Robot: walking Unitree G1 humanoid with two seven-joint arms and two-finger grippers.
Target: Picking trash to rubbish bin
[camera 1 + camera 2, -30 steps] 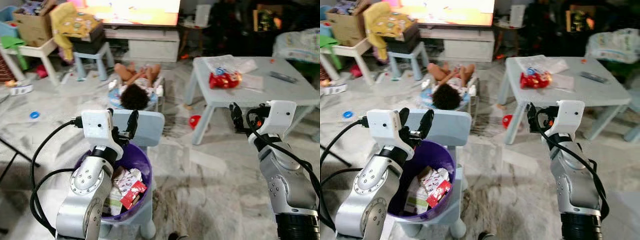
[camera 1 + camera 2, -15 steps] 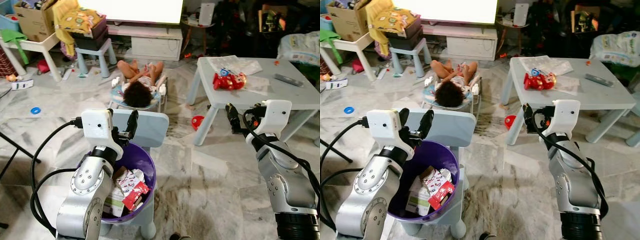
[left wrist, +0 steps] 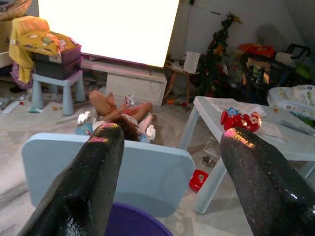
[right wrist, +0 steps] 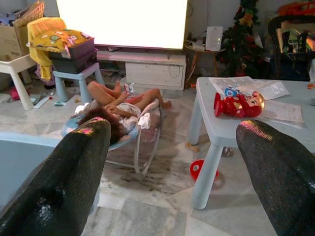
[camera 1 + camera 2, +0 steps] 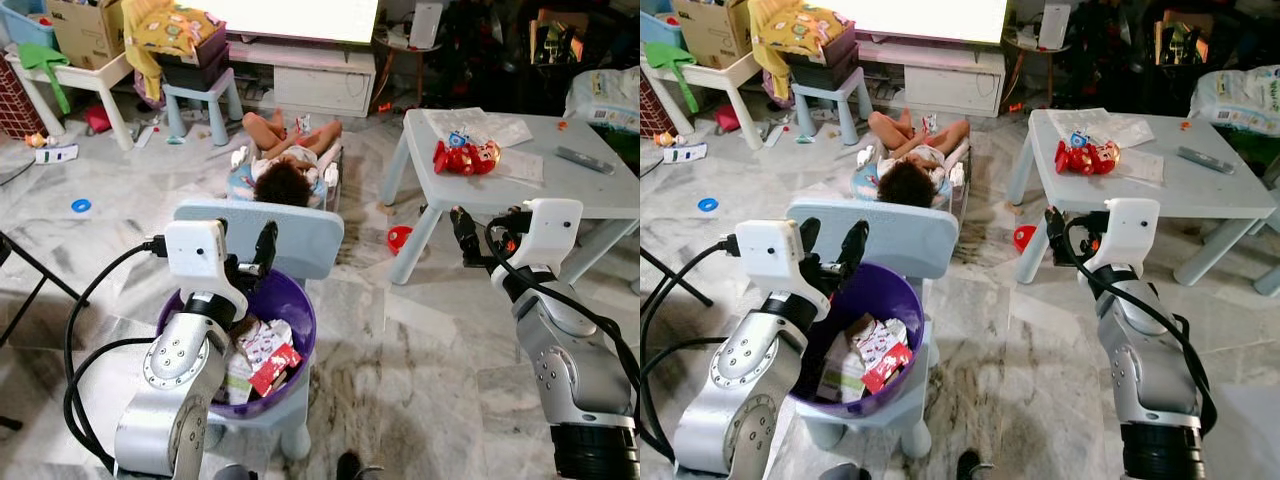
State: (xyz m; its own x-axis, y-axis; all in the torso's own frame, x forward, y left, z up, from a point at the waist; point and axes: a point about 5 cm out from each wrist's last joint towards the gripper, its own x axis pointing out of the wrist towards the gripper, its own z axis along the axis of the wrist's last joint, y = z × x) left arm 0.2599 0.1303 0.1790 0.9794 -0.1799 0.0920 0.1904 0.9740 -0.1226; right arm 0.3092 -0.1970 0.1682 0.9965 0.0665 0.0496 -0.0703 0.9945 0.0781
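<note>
Two open, empty end effectors, left above one purple bin, right near one table

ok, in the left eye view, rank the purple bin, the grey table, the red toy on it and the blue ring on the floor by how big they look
1. Grey table
2. Purple bin, partly hidden by the left arm and nearer the camera, so its true rank against the table is unsure
3. Red toy
4. Blue ring
</note>
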